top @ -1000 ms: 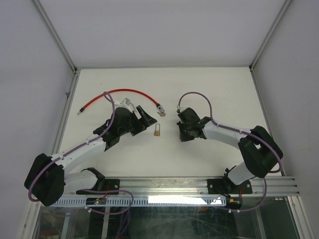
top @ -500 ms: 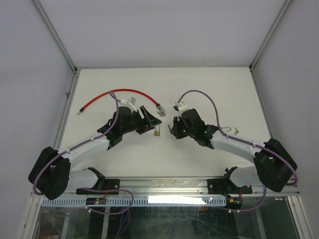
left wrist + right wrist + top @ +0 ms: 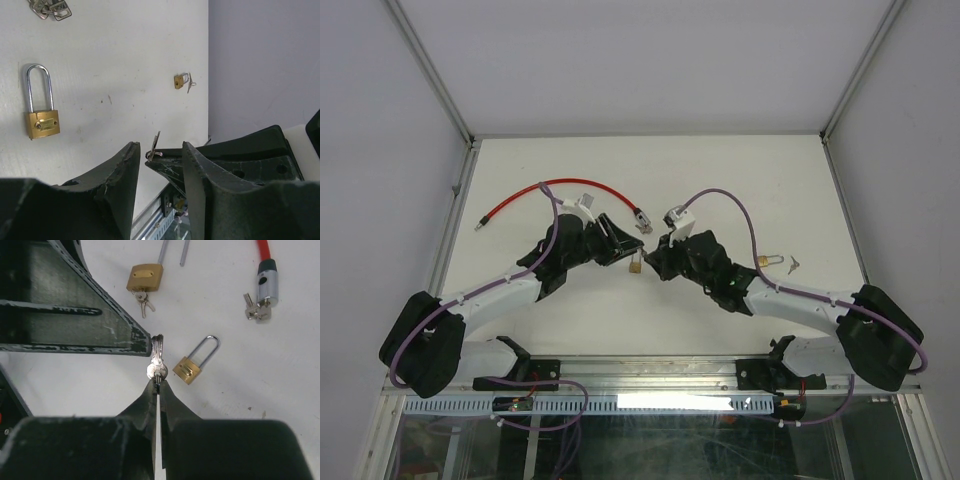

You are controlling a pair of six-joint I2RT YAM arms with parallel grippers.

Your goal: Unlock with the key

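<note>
My right gripper [image 3: 157,385] is shut on a small silver key [image 3: 157,365], which points forward from its tips. A small brass padlock [image 3: 188,370] with a closed shackle lies on the table just right of the key. In the top view it [image 3: 635,265] lies between the two grippers. My left gripper [image 3: 159,145] is open and empty, and the key [image 3: 156,146] shows between its fingertips. The padlock [image 3: 42,122] lies to its left. In the top view the left gripper [image 3: 618,240] and right gripper [image 3: 655,260] nearly meet.
A red cable lock [image 3: 560,185] curves across the back left, with keys at its head [image 3: 257,312]. A second brass padlock with keys [image 3: 145,277] lies beyond the left finger [image 3: 75,320]. A third padlock [image 3: 767,261] with a key lies at the right.
My right arm has swung left with the key, from the table's middle right up to the padlock and the left gripper. The padlock at the right came into view. The left gripper edged right.
</note>
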